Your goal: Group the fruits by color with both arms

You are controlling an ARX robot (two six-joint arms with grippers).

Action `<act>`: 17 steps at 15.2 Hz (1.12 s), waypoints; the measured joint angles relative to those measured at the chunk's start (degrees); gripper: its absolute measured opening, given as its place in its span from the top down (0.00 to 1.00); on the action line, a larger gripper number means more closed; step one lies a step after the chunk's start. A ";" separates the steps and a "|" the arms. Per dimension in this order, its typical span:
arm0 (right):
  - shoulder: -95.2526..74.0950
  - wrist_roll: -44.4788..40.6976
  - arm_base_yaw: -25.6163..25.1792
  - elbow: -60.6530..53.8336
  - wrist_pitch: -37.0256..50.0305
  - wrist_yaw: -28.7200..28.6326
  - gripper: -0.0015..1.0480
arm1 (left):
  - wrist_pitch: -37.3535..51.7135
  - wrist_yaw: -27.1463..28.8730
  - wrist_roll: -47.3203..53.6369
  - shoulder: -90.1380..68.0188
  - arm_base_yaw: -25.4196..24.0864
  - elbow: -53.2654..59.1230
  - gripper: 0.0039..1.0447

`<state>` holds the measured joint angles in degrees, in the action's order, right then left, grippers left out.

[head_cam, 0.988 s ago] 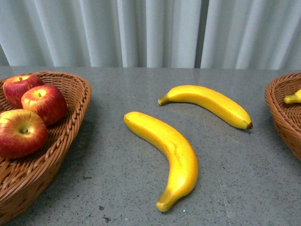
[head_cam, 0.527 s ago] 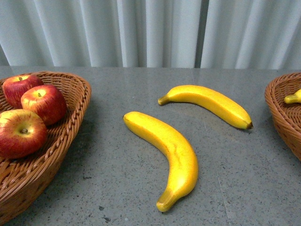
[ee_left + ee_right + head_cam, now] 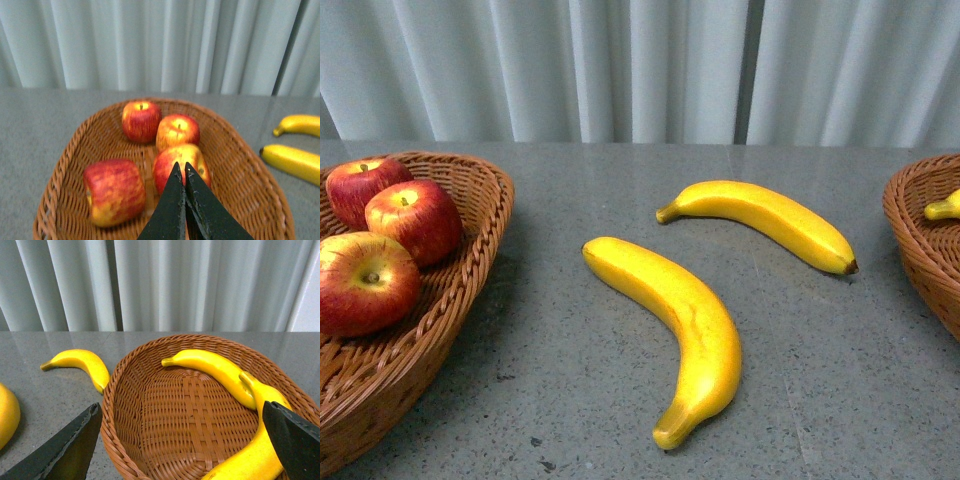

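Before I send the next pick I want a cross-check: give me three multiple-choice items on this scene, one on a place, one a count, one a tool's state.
1. Where do the two loose bananas lie? A: in a tool's grip. B: on the table. C: on the floor.
2. How many apples sit in the left basket? A: four. B: two. C: six.
3. How is the right tool set? A: shut on a banana. B: shut, empty. C: open, empty.
Key: B, both rest on the grey tabletop; A, the left wrist view shows four; C, its fingers stand wide apart above the banana basket.
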<state>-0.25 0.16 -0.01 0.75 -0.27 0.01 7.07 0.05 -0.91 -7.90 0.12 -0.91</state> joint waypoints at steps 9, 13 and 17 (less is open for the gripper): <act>0.00 0.00 0.00 0.00 0.02 0.00 0.06 | -7.32 -0.02 0.13 7.32 -0.07 0.04 0.58; 0.00 0.00 0.00 0.00 0.02 -0.02 0.06 | -7.30 -0.02 0.13 7.32 -0.07 0.04 0.13; -19.98 6.12 -3.37 7.32 -0.26 -24.13 0.06 | -7.30 0.11 0.31 7.32 -0.07 0.04 0.06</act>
<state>-20.23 6.28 -3.38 8.08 -0.54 -24.12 -0.23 0.16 -0.60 -0.58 0.05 -0.86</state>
